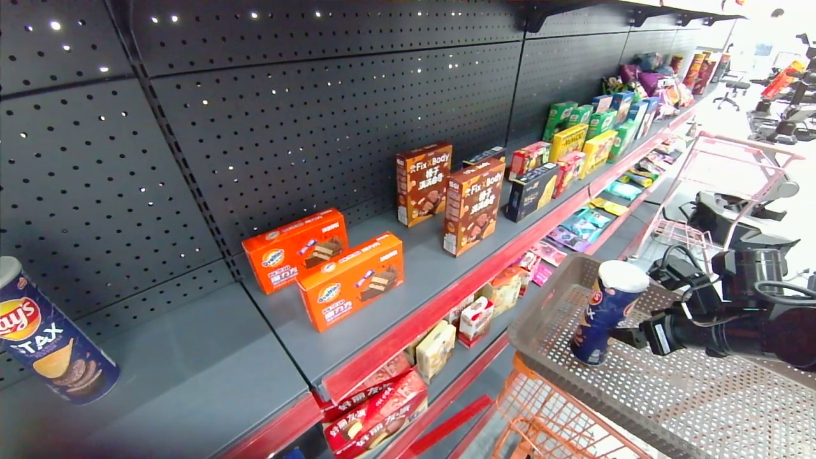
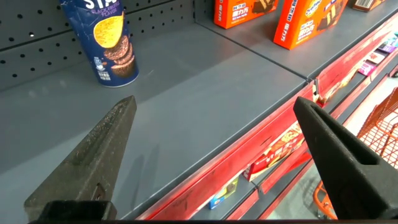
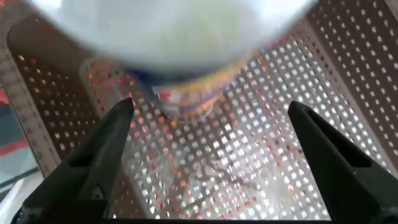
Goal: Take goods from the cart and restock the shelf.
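A blue chip can [image 1: 54, 338] [image 2: 102, 40] stands upright at the left end of the grey shelf [image 1: 210, 370] [image 2: 205, 81], close to the perforated back panel. The left gripper [image 2: 214, 102] hovers above the bare shelf board just in front of it, its fingers spread wide and holding nothing. Farther along the shelf lie two orange boxes [image 1: 322, 268], and beyond them stand two brown boxes [image 1: 449, 194]. To the robot's right, a second chip can [image 1: 602, 312] [image 3: 180, 56] with a white lid stands on the perforated brown cart tray [image 1: 701, 395] [image 3: 311, 93], above an orange wire basket [image 1: 548, 421]. The right gripper [image 3: 211, 109] sits level with this can, its fingers wide apart on either side and not closed on it.
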